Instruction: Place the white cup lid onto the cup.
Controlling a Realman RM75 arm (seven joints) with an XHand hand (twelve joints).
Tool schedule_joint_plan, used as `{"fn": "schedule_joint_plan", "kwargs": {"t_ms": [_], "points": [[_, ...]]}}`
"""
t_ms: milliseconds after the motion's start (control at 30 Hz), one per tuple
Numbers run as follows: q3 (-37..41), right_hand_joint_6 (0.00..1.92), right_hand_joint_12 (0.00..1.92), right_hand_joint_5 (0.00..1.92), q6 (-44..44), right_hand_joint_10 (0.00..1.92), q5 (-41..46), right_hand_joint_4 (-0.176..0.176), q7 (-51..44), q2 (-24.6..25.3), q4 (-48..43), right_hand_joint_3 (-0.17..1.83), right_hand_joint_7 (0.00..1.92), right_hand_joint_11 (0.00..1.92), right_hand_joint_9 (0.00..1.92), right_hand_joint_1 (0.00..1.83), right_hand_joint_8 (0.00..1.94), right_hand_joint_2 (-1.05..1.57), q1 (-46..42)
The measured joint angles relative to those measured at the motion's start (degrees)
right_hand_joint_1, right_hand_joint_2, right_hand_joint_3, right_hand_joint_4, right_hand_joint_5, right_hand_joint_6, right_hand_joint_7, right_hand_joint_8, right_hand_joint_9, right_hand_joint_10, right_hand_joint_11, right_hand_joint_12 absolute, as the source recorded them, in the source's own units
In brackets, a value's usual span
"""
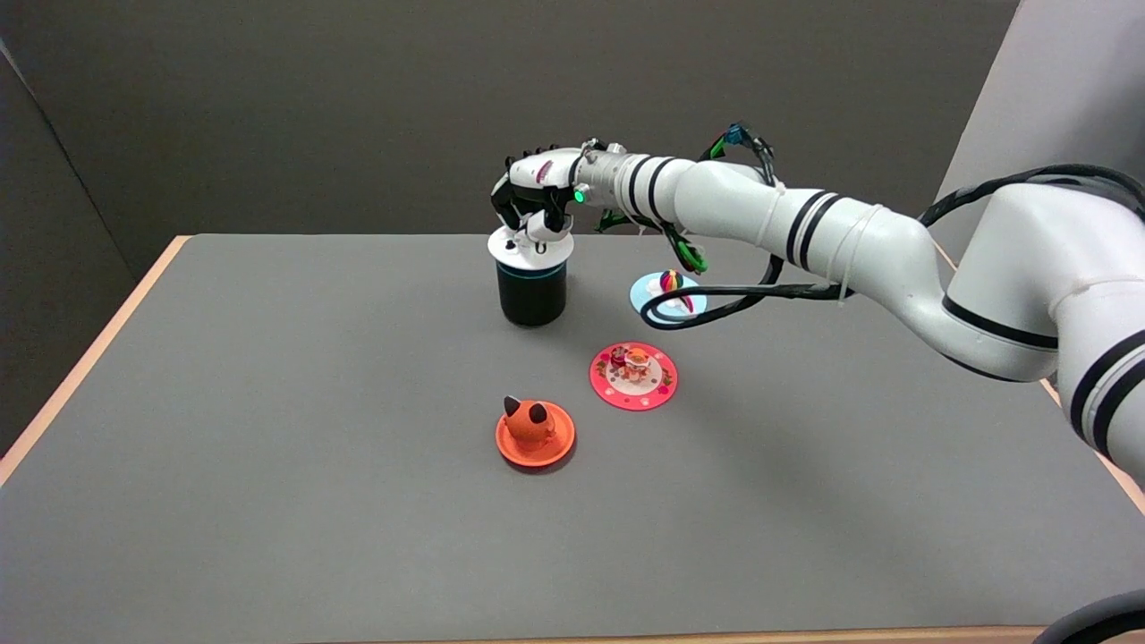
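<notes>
The round white plastic cup lid (530, 244) sits just above the mouth of the black cylindrical cup (532, 291), with a thin pale-blue ring of rim showing beneath it, so in my judgement it is over the opening but not pressed home. The right hand (530, 199) grips the lid from above by its small knob, fingers curled close around it, though how firmly is hard to make out from this angle. What is left looks like lowering, seating and letting go. Around the cup the grey table (268, 465) lies bare on its left and near sides; a pale-blue lid with a striped ball (668, 293) lies near to the right, a pink decorated lid (633, 376) and an orange eared lid (535, 434) well apart toward the front.
</notes>
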State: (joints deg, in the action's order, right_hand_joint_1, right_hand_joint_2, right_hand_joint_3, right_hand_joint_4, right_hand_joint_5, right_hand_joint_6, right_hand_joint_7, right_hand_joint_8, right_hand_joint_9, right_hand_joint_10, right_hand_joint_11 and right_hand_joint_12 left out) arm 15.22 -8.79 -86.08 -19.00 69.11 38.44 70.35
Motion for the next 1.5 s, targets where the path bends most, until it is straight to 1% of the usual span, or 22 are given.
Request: {"fn": "schedule_joint_plan", "kwargs": {"t_ms": [433, 633, 733, 800, 900, 933, 1000, 1067, 1100, 1133, 1167, 1200, 1433, 1467, 1500], "points": [[0.31, 1.73, 0.84, 0.49, 0.75, 1.24, 0.15, 0.028, 0.01, -0.19, -0.41, 0.11, 0.41, 0.48, 0.44, 0.98, 1.85, 1.39, -0.72], [0.42, 1.73, 0.84, 0.49, 0.93, 1.25, 0.32, 0.026, 0.04, -0.26, -0.42, 0.15, 0.41, 0.48, 0.43, 0.98, 1.85, 1.36, -0.93], [0.44, 1.74, 0.84, 0.49, 1.11, 1.24, 0.69, 0.027, 0.04, -0.3, -0.42, 0.12, 0.41, 0.47, 0.43, 0.98, 1.85, 1.38, -1.1], [0.47, 1.74, 0.84, 0.49, 1.16, 1.26, 0.85, 0.028, 0.03, -0.31, -0.42, 0.18, 0.41, 0.47, 0.42, 0.98, 1.85, 1.35, -1.21], [0.48, 1.73, 0.84, 0.49, 1.18, 1.24, 1.02, 0.03, 0.03, -0.32, -0.39, 0.14, 0.41, 0.47, 0.43, 0.98, 1.85, 1.37, -1.38], [0.48, 1.73, 0.84, 0.49, 1.22, 1.26, 1.08, 0.028, 0.02, -0.32, -0.37, 0.17, 0.41, 0.47, 0.42, 0.98, 1.85, 1.36, -1.47], [0.49, 1.69, 0.82, 0.51, 1.27, 1.17, 1.2, 0.028, 0.02, -0.31, -0.29, 0.08, 0.44, 0.48, 0.46, 1.01, 1.81, 1.37, -1.62], [0.5, 1.69, 0.82, 0.51, 1.31, 1.17, 1.27, 0.028, 0.01, -0.28, -0.21, 0.08, 0.43, 0.48, 0.46, 1.01, 1.81, 1.38, -1.8], [0.5, 1.69, 0.82, 0.51, 1.31, 1.17, 1.31, 0.027, 0.0, -0.26, -0.18, 0.08, 0.43, 0.48, 0.46, 1.01, 1.81, 1.38, -1.87], [0.51, 1.71, 0.83, 0.5, 1.31, 1.22, 1.36, 0.025, 0.0, -0.25, -0.14, 0.14, 0.42, 0.47, 0.44, 1.0, 1.83, 1.36, -1.94], [0.51, 1.72, 0.82, 0.5, 1.31, 1.23, 1.4, 0.024, 0.0, -0.24, -0.11, 0.15, 0.42, 0.47, 0.43, 0.99, 1.84, 1.36, -2.03], [0.51, 1.71, 0.81, 0.51, 1.31, 1.18, 1.41, 0.023, 0.0, -0.23, -0.07, 0.09, 0.42, 0.47, 0.46, 1.0, 1.83, 1.38, -2.07], [0.54, 1.71, 0.8, 0.51, 1.39, 1.17, 1.56, 0.02, -0.02, -0.16, 0.06, 0.09, 0.42, 0.47, 0.45, 1.0, 1.84, 1.38, -2.38], [0.54, 1.72, 0.82, 0.5, 1.4, 1.25, 1.58, 0.02, -0.02, -0.14, 0.06, 0.16, 0.4, 0.47, 0.42, 0.99, 1.86, 1.36, -2.4], [0.56, 1.71, 0.8, 0.51, 1.4, 1.19, 1.59, 0.016, -0.03, -0.11, 0.06, 0.09, 0.41, 0.47, 0.44, 1.0, 1.85, 1.39, -2.42]]}}
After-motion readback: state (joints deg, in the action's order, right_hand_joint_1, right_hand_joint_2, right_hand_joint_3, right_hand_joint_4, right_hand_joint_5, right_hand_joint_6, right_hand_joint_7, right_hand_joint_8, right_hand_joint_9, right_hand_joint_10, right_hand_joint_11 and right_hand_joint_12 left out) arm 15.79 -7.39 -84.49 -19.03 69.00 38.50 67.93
